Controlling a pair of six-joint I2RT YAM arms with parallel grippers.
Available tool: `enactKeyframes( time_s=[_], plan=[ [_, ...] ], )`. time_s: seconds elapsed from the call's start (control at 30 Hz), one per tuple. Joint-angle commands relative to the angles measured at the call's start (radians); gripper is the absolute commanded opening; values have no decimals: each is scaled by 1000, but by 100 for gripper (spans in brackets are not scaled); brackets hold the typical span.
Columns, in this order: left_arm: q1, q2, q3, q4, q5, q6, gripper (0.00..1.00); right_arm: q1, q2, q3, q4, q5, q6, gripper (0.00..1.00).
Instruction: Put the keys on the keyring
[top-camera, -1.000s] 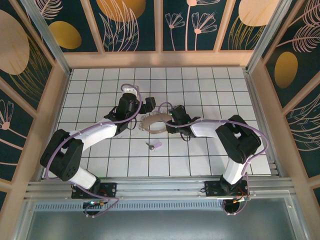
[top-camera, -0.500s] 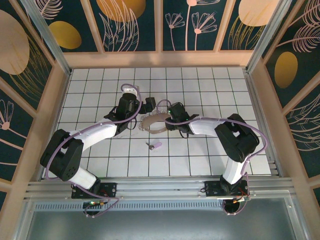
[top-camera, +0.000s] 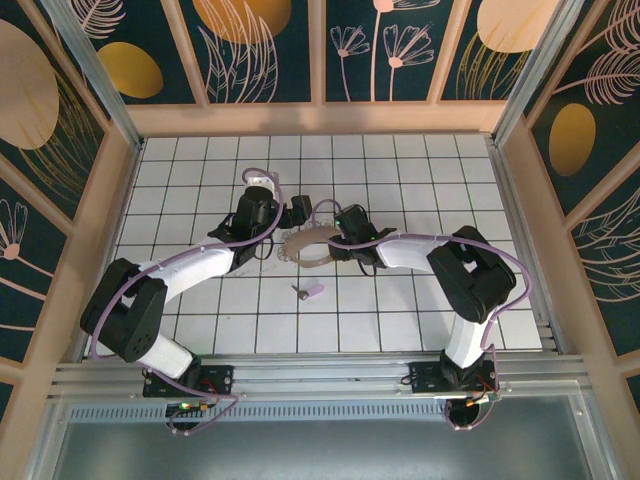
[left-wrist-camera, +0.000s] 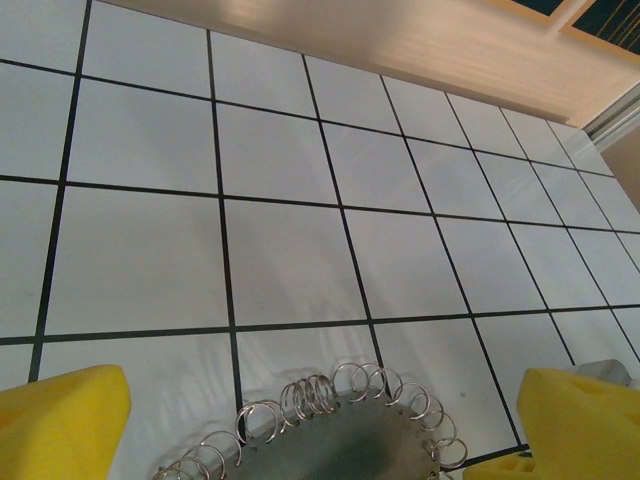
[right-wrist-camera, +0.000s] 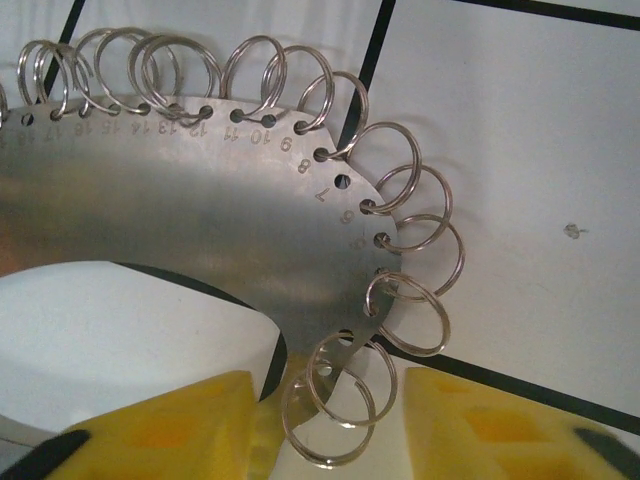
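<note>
Keyring (right-wrist-camera: 200, 230) lies below spread, empty left fingers (left-wrist-camera: 60, 420); right fingers (right-wrist-camera: 480, 420) straddle its edge, grip unclear.

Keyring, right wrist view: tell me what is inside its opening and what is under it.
Inside the keyring opening: bare white tiled floor crossed by a black grout line. Directly under its metal, the floor is covered, so whatever lies there cannot be seen.

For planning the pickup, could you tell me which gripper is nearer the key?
Right, slightly: right gripper at the keyring's right edge beyond the key; left gripper at its far edge.
</note>
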Motion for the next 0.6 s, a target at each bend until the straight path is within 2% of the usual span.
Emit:
enactKeyframes(
  time_s=[0.0,0.57],
  plan=[
    [6,0,-23,31,23,-23,99,-1,-48,17,-20,9,-1,48],
    [-2,60,-172,171,188,-158,99,-84,13,89,-27,-27,-1,50]
  ],
)
